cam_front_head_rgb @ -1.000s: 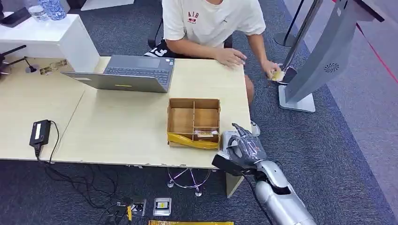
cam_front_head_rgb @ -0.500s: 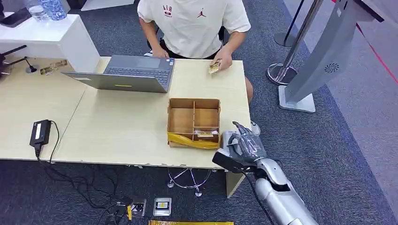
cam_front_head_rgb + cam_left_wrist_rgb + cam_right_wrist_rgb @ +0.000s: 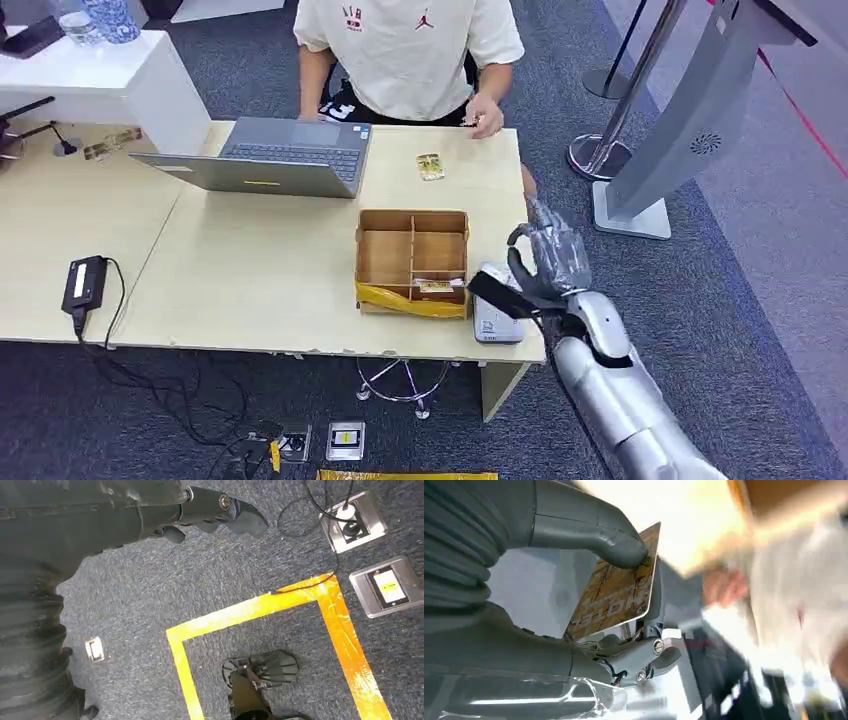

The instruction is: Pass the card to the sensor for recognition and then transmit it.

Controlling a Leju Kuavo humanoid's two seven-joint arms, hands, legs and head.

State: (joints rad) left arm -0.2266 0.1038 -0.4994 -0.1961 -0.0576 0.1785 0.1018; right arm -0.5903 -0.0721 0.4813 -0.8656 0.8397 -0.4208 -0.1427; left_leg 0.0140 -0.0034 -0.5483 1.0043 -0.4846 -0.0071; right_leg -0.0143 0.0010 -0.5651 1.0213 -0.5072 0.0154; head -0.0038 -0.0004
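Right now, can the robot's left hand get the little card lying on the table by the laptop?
Probably not. The left robot hand hangs down over the carpet, while the card lies on the far side of the table, beyond the box.

An office or reception area, it seems: a pale table (image 3: 250, 270) carries an open laptop (image 3: 270, 158), a person (image 3: 410, 55) sits behind it, grey carpet (image 3: 740, 330) covers the floor, and a grey kiosk stand (image 3: 680, 140) rises beside it.
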